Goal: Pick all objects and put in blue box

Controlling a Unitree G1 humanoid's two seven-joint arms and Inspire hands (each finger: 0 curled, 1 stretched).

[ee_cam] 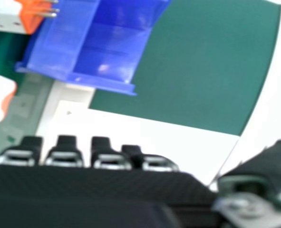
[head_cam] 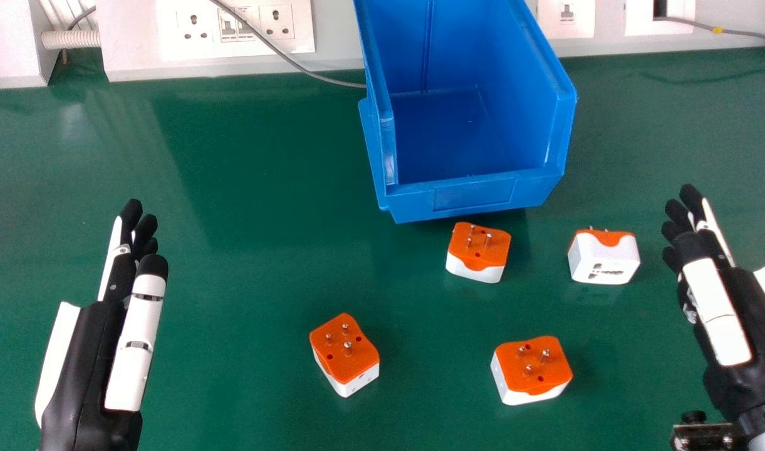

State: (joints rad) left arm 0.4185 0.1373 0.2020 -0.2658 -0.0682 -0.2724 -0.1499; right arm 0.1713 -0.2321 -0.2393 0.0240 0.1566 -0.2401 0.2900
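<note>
Plug adapters point(head_cam: 604, 255) number four, robot hands point(head_cam: 94, 363) two, blue box point(head_cam: 473, 195) one.

Blue box point(head_cam: 476, 194): upright, open-topped
Three orange-white adapters point(head_cam: 532, 366): pins up, tabletop point(head_cam: 232, 300)
Fourth adapter point(head_cam: 604, 260): on its side, rightmost

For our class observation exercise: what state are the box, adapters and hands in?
Blue box, upright, open-topped
Adapter nearest box, pins up
Rightmost adapter, on its side
Lower-left adapter, pins up
Lower-right adapter, pins up
Left hand, open, empty
Right hand, open, empty
</note>
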